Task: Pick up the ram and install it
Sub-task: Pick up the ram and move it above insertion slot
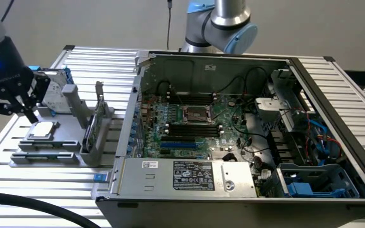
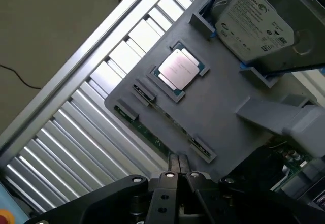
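The ram [image 2: 147, 132] is a thin dark-green stick lying between two clips along the edge of the grey parts fixture [image 2: 213, 112]. My gripper [image 2: 177, 164] hovers well above the fixture, with its fingers shut together and nothing between them. In the exterior view the gripper [image 1: 25, 112] hangs over the fixture [image 1: 62, 152] at that view's left, beside the square chip [image 1: 43, 129]. The motherboard's black memory slots [image 1: 192, 128] lie inside the open computer case [image 1: 169, 183], near the middle of that view.
On the fixture also sit a silver-topped chip [image 2: 179, 67], a hard drive [image 2: 254, 23] in a blue bracket, and a green card [image 1: 93, 124] standing upright by a grey post [image 1: 72, 97]. The slatted metal table [image 1: 17, 183] carries everything; a black hose [image 1: 36, 209] crosses its near corner.
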Robot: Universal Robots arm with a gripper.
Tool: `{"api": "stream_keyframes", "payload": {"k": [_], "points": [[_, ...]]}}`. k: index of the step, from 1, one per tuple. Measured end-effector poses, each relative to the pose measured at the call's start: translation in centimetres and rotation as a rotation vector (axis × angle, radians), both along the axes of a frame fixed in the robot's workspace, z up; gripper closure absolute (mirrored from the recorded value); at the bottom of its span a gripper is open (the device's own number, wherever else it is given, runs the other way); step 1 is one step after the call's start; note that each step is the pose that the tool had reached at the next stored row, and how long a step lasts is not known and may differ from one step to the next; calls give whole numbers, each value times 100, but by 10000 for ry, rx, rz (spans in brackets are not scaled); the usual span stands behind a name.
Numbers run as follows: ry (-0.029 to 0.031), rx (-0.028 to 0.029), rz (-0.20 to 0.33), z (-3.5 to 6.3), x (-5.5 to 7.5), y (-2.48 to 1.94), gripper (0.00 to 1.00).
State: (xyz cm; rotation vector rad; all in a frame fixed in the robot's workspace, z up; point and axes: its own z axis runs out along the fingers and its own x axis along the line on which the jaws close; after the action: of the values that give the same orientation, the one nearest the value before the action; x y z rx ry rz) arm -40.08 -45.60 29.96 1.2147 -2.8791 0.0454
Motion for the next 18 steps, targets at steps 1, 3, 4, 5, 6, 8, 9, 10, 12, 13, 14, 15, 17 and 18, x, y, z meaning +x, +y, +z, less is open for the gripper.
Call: {"api": "stream_keyframes", "payload": {"k": [1, 3, 4, 5, 6, 8, 9, 10, 12, 13, 14, 15, 17, 18], "points": [[0, 0, 175, -3, 0, 0, 89], [-1, 0, 540, -10, 0, 0, 89], [0, 0, 720, -13, 0, 0, 89], [-1, 0, 899, -17, 0, 0, 89], [-1, 0, 1091, -20, 0, 0, 89], [0, 0, 1450, -27, 0, 0, 89], [0, 0, 1630, -31, 0, 0, 89], [-1, 0, 1810, -35, 0, 0, 89], [0, 0, 2169, -43, 0, 0, 89], [-1, 0, 2366, -48, 0, 0, 89], [-1, 0, 2546, -53, 0, 0, 89], [-1, 1, 2720, -57, 0, 0, 89], [0, 0, 3079, -66, 0, 0, 89], [0, 0, 3276, -71, 0, 0, 89]]}}
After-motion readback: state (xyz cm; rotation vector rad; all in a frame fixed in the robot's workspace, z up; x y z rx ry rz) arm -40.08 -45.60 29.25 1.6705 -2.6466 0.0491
